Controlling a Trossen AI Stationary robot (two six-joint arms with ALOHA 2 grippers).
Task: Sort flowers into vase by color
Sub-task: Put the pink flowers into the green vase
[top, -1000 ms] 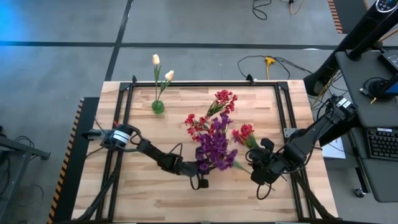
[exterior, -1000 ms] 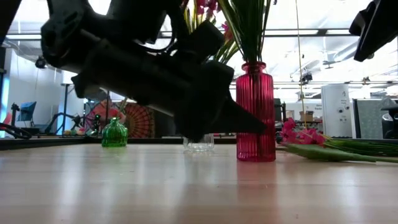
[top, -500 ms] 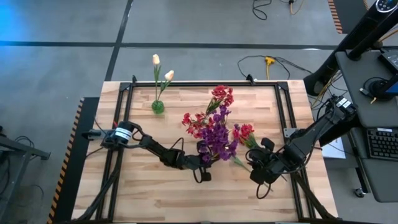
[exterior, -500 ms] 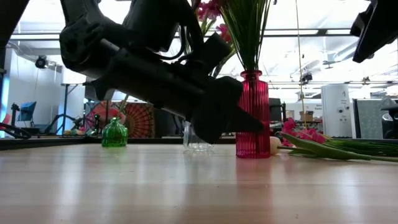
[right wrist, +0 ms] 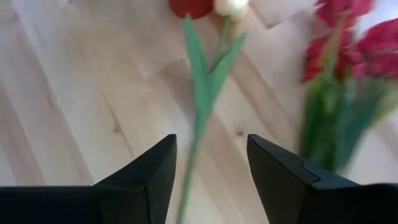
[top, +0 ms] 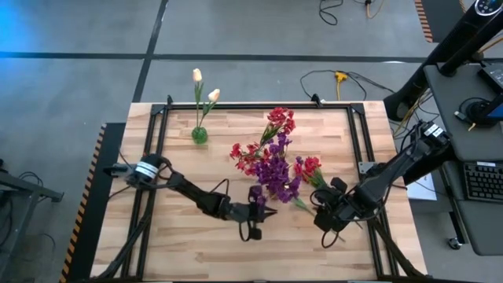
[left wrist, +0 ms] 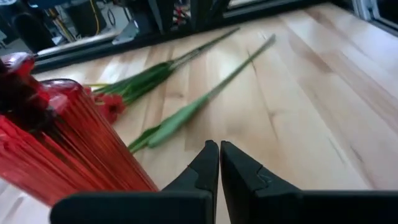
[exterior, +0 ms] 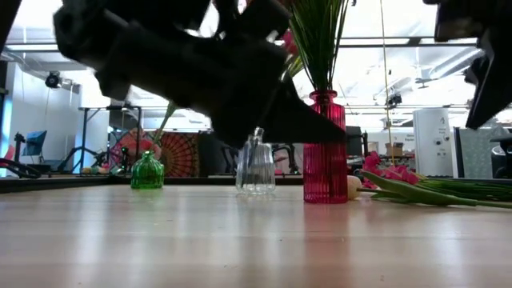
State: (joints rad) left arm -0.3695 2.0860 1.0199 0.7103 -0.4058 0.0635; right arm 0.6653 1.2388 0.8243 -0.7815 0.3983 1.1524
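A red ribbed vase (exterior: 326, 152) stands mid-table, holding purple flowers (top: 273, 174). A small green vase (top: 200, 134) at the far left holds two cream tulips. A clear vase (exterior: 256, 170) beside the red one holds red flowers. A cream tulip (right wrist: 202, 93) and a red flower (right wrist: 348, 43) lie flat on the table to the red vase's right. My right gripper (right wrist: 211, 143) hovers open above the tulip's stem, one finger on either side, apart from it. My left gripper (left wrist: 219, 146) is shut and empty, just near of the red vase (left wrist: 68, 155).
A black metal frame (top: 357, 149) borders the wooden tabletop. Bare wood lies along the near edge and the left half. Cables and a desk with a keyboard (top: 479, 181) are off the table to the right.
The red vase with its flowers slid slightly toward the far edge early in the second. My left gripper, still shut, then rose and drew back from it, uncovering the clear vase in the low view. My right gripper has come down toward the tulip on the table.
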